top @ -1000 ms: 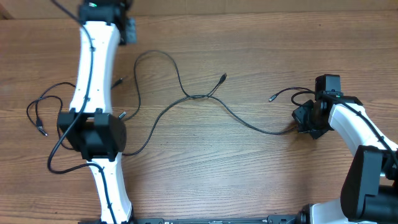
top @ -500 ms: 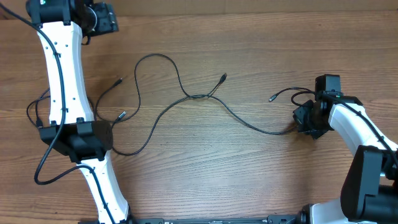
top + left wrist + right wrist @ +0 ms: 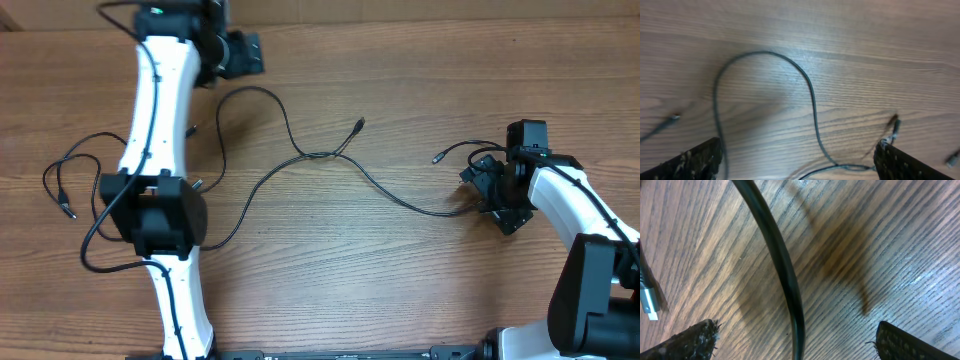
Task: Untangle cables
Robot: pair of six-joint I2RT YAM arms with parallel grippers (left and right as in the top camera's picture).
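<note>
Over by the left edge of the surface [image 3: 400, 290], one of the cables [image 3: 52, 166] sits in a loose loop, plug ends twd the near-left corner. Same as a sec ago, untouched.

The left arm is what moved. Half a sec back it was swung out twd the far-left corner. Now it's back right, and the left claw [image 3: 243, 55] hangs by the far edge, just past the tall hoop of the long cord [image 3: 250, 89]. A sec ago it was pressed together. Now it's spread wide w/ nothing btwn the fingers, and its wrist cam looks down on the hoop lying flat on the wood.

Mid-surface, the long cord dips to meet a second cord ending in a plug [image 3: 358, 125]. They cross or touch there; can't tell which lies on top. That spot hasn't shifted.

From there the long cord runs on to the right claw [image 3: 488, 195], near the right edge. It was clamped a sec ago. Now the fingers stand wide apart, and the cord arches up off the wood btwn them, not pinched. Another short plug end [image 3: 437, 158] lies just beside.

Both let go at about the same time, so prob. one pull is done and a fresh grab comes next. The mid-surface crossing looks like the main bit left to separate.
</note>
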